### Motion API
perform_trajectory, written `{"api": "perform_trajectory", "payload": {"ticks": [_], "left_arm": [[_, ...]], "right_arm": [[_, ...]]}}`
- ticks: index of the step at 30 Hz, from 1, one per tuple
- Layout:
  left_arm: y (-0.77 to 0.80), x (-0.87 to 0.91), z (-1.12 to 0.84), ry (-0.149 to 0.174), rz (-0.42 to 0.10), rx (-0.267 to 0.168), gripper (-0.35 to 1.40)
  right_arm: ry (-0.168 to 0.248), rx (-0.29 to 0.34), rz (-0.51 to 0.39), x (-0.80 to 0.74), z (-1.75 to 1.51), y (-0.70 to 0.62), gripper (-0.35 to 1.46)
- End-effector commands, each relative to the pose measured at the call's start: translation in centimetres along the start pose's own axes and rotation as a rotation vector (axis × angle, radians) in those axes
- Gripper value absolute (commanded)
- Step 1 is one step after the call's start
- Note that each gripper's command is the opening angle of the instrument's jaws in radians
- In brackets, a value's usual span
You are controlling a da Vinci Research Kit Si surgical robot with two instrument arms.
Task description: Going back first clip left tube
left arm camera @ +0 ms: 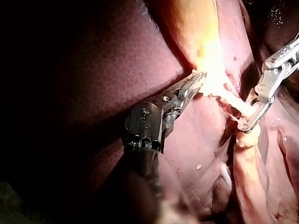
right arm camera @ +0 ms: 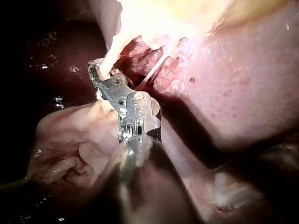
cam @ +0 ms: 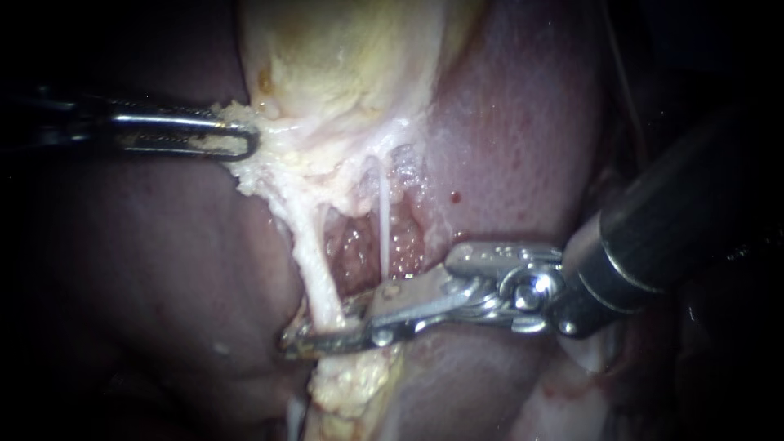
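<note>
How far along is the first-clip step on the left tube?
Done: left instrument holds the gallbladder edge taut, baring the left tube. In hand: right instrument, jaws closed around that tube low down. Left: no clip is distinguishable there; the instrument has not yet drawn clear.

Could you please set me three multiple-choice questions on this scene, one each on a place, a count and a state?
1. The right instrument has its tip at: A the thick left tube; B bare liver; C a loose clip.
2. Tubes stretched below the gallbladder: A one; B two; C four.
3. The left instrument has its jaws: A wide open; B shut on pale tissue; C hidden.
Answers: 1 A, the tube runs down into its tip. 2 B, the thick left tube and a thin white tube. 3 B, both jaws clamp the tissue's edge.
</note>
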Motion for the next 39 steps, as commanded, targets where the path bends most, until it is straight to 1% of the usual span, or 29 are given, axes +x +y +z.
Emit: {"api": "perform_trajectory", "payload": {"ticks": [1, 2, 3, 4, 5, 6, 7, 9, 14, 19, 20, 26, 29, 31, 34, 35, 39], "left_arm": [[0.0, 0.0, 0.0, 0.0, 0.001, 0.0, -0.35], [0.0, 0.0, 0.0, 0.0, 0.001, 0.0, -0.35], [0.0, 0.0, 0.0, 0.0, 0.001, 0.0, -0.35], [0.0, 0.0, 0.0, 0.0, 0.001, -0.001, -0.35], [0.0, 0.0, 0.0, 0.0, 0.001, -0.001, -0.35], [0.0, 0.0, 0.0, 0.0, 0.001, 0.0, -0.35], [0.0, 0.0, 0.0, 0.0, 0.001, 0.0, -0.35], [0.0, 0.0, 0.0, 0.0, 0.001, 0.0, -0.35], [0.0, -0.01, 0.0, 0.0, 0.001, 0.0, -0.35], [0.01, -0.01, 0.0, 0.0, 0.001, 0.0, -0.35], [0.01, -0.01, 0.0, 0.0, 0.001, 0.0, -0.35], [0.01, -0.02, 0.01, 0.0, 0.002, 0.0, -0.35], [0.01, -0.02, 0.0, 0.0, 0.002, 0.0, -0.35], [0.02, -0.02, 0.0, 0.0, 0.002, 0.0, -0.35], [0.02, -0.02, 0.0, 0.0, 0.002, 0.0, -0.35], [0.02, -0.02, 0.0, 0.0, 0.002, 0.0, -0.35], [0.02, -0.03, 0.0, 0.0, 0.003, 0.0, -0.35]], "right_arm": [[0.0, -0.001, 0.0, -0.01, 0.0, 0.01, -0.35], [0.003, 0.0, 0.0, -0.01, 0.0, 0.03, -0.35], [0.004, -0.003, 0.005, -0.02, 0.01, 0.04, -0.19], [0.007, -0.002, -0.042, -0.02, 0.01, 0.06, -0.01], [0.018, 0.002, -0.066, -0.03, 0.01, 0.08, 0.23], [0.029, 0.006, -0.066, -0.03, 0.02, 0.09, 0.35], [0.039, 0.01, -0.065, -0.02, 0.02, 0.1, 0.38], [0.056, 0.017, -0.065, -0.02, 0.02, 0.11, 0.39], [0.059, 0.017, -0.083, -0.02, 0.03, 0.12, 0.42], [0.061, 0.011, -0.153, -0.02, 0.04, 0.2, 0.45], [0.063, 0.005, -0.171, -0.03, 0.05, 0.22, 0.45], [0.096, -0.098, -0.269, -0.07, 0.03, 0.37, 0.49], [0.103, -0.13, -0.289, -0.1, -0.04, 0.4, 0.5], [0.106, -0.146, -0.301, -0.14, -0.11, 0.39, 0.5], [0.108, -0.156, -0.308, -0.19, -0.23, 0.34, 0.5], [0.106, -0.156, -0.33, -0.2, -0.31, 0.3, 0.5], [0.102, -0.139, -0.374, -0.24, -0.68, 0.14, 0.5]]}}
